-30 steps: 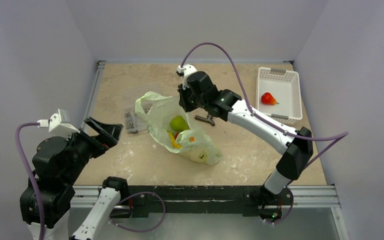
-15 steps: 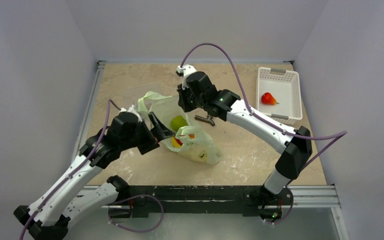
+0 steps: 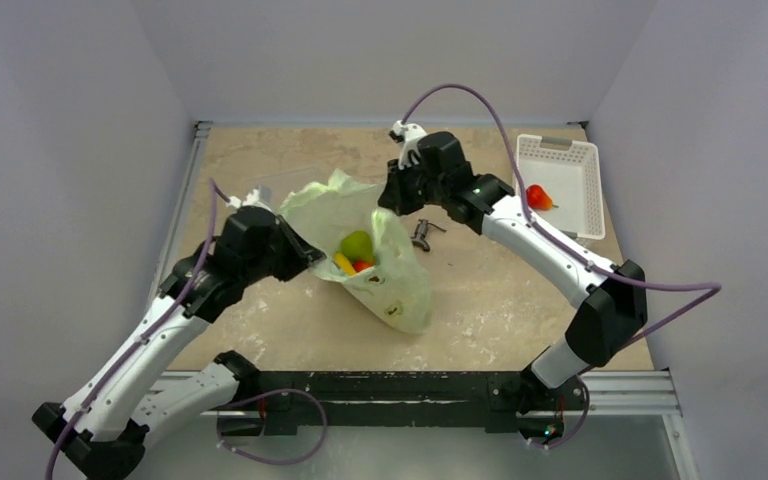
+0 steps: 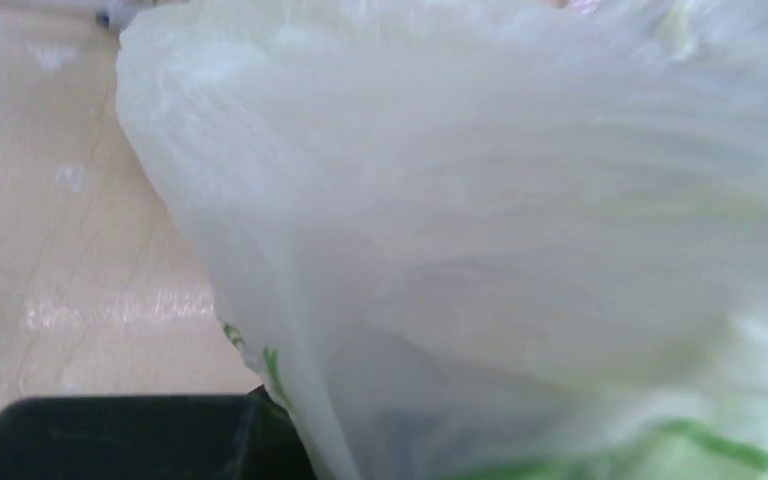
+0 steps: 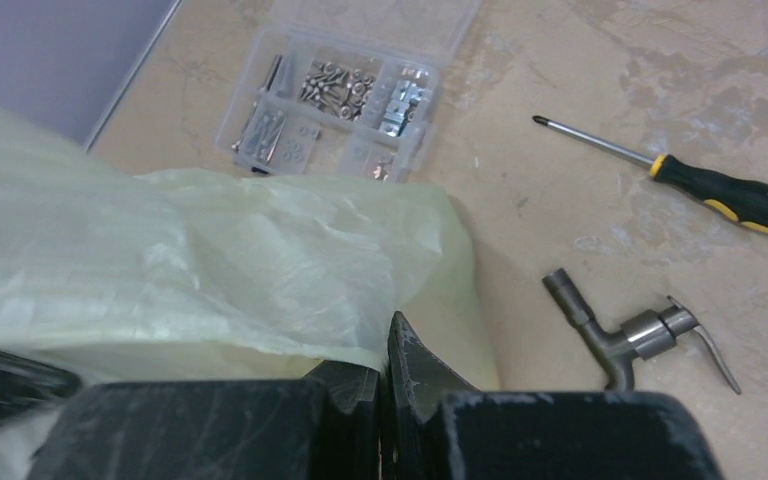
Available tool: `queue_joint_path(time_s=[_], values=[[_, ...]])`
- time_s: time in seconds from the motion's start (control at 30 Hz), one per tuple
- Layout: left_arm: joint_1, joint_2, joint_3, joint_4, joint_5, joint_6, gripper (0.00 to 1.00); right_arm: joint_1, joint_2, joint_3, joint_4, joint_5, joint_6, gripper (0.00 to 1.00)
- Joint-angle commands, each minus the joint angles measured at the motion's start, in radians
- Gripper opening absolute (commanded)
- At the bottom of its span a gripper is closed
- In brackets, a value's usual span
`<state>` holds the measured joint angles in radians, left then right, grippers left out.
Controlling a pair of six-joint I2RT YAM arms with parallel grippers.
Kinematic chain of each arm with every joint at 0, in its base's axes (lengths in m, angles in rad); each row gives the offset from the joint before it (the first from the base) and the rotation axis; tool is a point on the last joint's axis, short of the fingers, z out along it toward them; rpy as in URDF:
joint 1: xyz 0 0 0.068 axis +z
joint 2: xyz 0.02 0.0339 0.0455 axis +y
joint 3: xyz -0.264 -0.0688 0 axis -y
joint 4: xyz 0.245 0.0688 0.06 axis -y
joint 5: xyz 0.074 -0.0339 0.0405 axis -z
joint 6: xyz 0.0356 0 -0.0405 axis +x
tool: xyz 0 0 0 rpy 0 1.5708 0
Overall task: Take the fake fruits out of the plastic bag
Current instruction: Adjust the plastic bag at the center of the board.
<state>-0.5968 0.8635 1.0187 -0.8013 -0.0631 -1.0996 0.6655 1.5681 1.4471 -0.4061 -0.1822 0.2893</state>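
Table (image 3: 520,300): pale mottled top with walls on three sides. The arm bases sit along the near edge.
Plastic bag (image 3: 400,290): thin yellow-green film lying mid-table. Its long axis runs from the open mouth at far left to the closed bottom at near right. The mouth is stretched wide between the two claws.
White basket (image 3: 558,160): far right corner, well apart from the bag. One loose red fruit (image 3: 535,197) lies in it.
Left claw (image 3: 305,255): fully closed, pinching the bag's left rim. Its own camera shows mostly film.
Right claw (image 3: 397,200): fully closed, with a fold of the far right rim nipped between its jaws.
Fake fruits (image 3: 353,255): clustered just inside the mouth, between the claws. The green pear (image 3: 357,243) is farthest; the yellow banana (image 3: 344,264) and a small red fruit (image 3: 362,266) lie just nearer.
Nearer arm: the cluster sits roughly midway, the banana slightly toward the left claw. The right arm is closer to the basket.
Next move, as a judgement: both claws are occupied, so one likely must let go before reaching down into the mouth.
Open room: bare table lies near and right of the bag. A metal pump head (image 3: 422,233) lies just right of it. A screwdriver (image 5: 730,195) and a clear parts box (image 5: 345,100) lie nearby.
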Motion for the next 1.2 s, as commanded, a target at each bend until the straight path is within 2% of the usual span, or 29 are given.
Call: queue_joint_path(time_s=[0.0, 0.1, 0.17, 0.27, 0.43, 0.57, 0.63, 0.8, 0.9, 1.0, 1.07, 1.17], values=[[0.135, -0.008, 0.168, -0.057, 0.103, 0.251, 0.0, -0.155, -0.042, -0.092, 0.108, -0.277, -0.025, 0.0], [0.182, 0.05, 0.231, -0.098, 0.184, 0.328, 0.0, -0.263, -0.016, -0.179, 0.185, -0.462, -0.03, 0.0], [0.191, 0.088, 0.251, -0.091, 0.253, 0.366, 0.0, -0.301, 0.002, -0.227, 0.213, -0.487, -0.039, 0.0], [0.192, 0.153, 0.273, -0.109, 0.292, 0.395, 0.0, -0.313, 0.039, -0.285, 0.238, -0.428, -0.041, 0.0], [0.192, 0.164, 0.233, -0.05, 0.345, 0.422, 0.0, -0.309, 0.041, -0.243, 0.115, -0.256, -0.073, 0.01], [0.192, 0.165, 0.241, -0.041, 0.34, 0.427, 0.0, -0.307, -0.032, -0.193, 0.039, -0.128, -0.082, 0.38], [0.192, 0.177, 0.245, -0.032, 0.363, 0.422, 0.0, -0.296, -0.061, -0.137, -0.023, -0.1, -0.089, 0.52], [0.193, 0.199, 0.263, -0.046, 0.365, 0.431, 0.0, -0.26, -0.155, -0.016, -0.103, 0.012, -0.082, 0.76], [0.192, 0.206, 0.263, -0.045, 0.371, 0.435, 0.0, -0.247, -0.176, -0.012, 0.007, -0.121, -0.032, 0.82], [0.193, 0.218, 0.267, -0.041, 0.376, 0.435, 0.0, -0.173, -0.14, 0.004, 0.087, -0.249, 0.003, 0.83], [0.192, 0.225, 0.279, -0.048, 0.377, 0.438, 0.0, -0.118, -0.129, -0.006, 0.119, -0.327, 0.021, 0.83], [0.192, 0.228, 0.295, -0.049, 0.368, 0.441, 0.0, -0.064, -0.157, -0.138, 0.228, -0.487, 0.103, 0.76]])
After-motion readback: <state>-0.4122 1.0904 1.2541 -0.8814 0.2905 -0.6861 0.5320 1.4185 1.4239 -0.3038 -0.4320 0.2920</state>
